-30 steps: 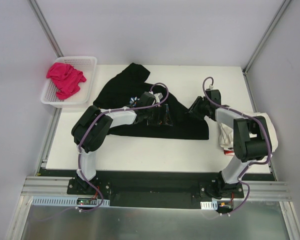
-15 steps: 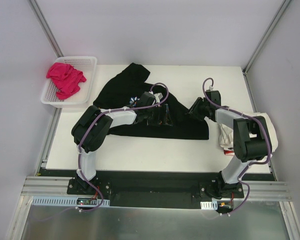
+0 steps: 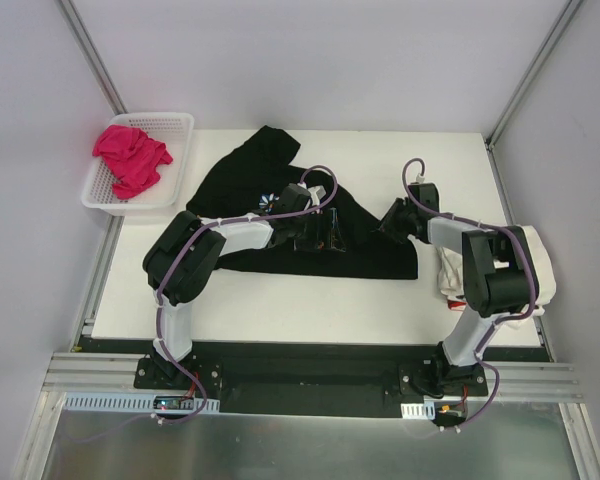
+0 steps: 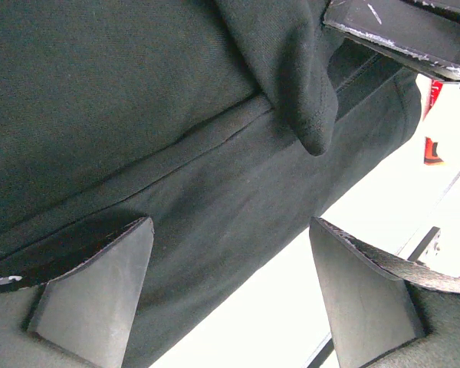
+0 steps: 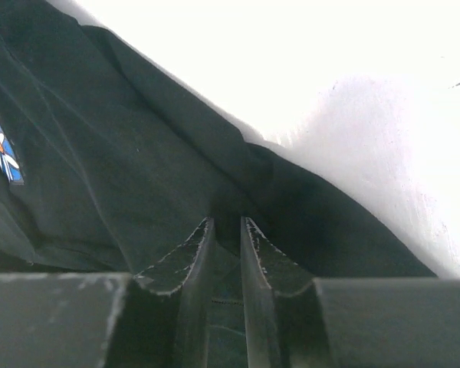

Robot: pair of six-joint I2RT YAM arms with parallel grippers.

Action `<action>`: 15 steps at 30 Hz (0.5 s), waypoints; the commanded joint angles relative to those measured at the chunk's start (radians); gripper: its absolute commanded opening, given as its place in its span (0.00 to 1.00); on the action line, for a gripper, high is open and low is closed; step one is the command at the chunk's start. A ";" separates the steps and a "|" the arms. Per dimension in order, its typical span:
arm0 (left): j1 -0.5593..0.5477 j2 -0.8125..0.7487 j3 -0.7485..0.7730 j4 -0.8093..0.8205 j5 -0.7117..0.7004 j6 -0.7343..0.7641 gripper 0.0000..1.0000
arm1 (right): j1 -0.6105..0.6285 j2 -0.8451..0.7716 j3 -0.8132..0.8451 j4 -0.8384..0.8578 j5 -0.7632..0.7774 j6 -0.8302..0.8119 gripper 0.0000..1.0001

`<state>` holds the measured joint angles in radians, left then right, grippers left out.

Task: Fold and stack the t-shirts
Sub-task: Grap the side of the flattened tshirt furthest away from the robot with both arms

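A black t-shirt (image 3: 242, 175) lies spread over the middle of the white table, its daisy patch (image 3: 268, 203) beside the left wrist. My left gripper (image 3: 316, 236) hovers open and empty just above the shirt, near its front hem (image 4: 238, 192). My right gripper (image 3: 388, 222) is shut on a fold at the shirt's right edge (image 5: 176, 153); that pinched fold also shows in the left wrist view (image 4: 307, 92). The daisy patch shows in the right wrist view (image 5: 1, 148). A bright pink t-shirt (image 3: 130, 158) lies crumpled in the basket. Folded cream-white t-shirts (image 3: 542, 258) lie at the table's right edge.
The white mesh basket (image 3: 185, 122) stands at the table's back left corner. The table (image 3: 400, 155) is bounded by grey walls and slanted metal posts at both back corners. My right arm's elbow (image 3: 495, 275) hangs over the cream stack.
My right arm has shifted slightly to the left, still shut on the shirt. The left arm and the shirts have not visibly moved.
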<state>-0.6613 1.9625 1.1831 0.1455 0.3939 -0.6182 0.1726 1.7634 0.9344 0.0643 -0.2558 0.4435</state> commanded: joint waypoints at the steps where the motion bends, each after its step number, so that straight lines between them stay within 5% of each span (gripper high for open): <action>1: -0.014 0.058 -0.020 -0.095 -0.018 0.025 0.84 | 0.002 0.018 0.006 0.029 -0.007 0.011 0.19; 6: -0.012 0.056 -0.020 -0.096 -0.020 0.025 0.84 | -0.010 0.027 0.024 0.031 -0.008 0.024 0.01; 15: -0.014 0.056 -0.028 -0.096 -0.015 0.017 0.84 | -0.071 -0.005 0.099 0.011 0.021 0.026 0.01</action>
<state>-0.6613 1.9625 1.1831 0.1452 0.3939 -0.6186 0.1322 1.7847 0.9504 0.0715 -0.2581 0.4641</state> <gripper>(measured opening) 0.836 0.018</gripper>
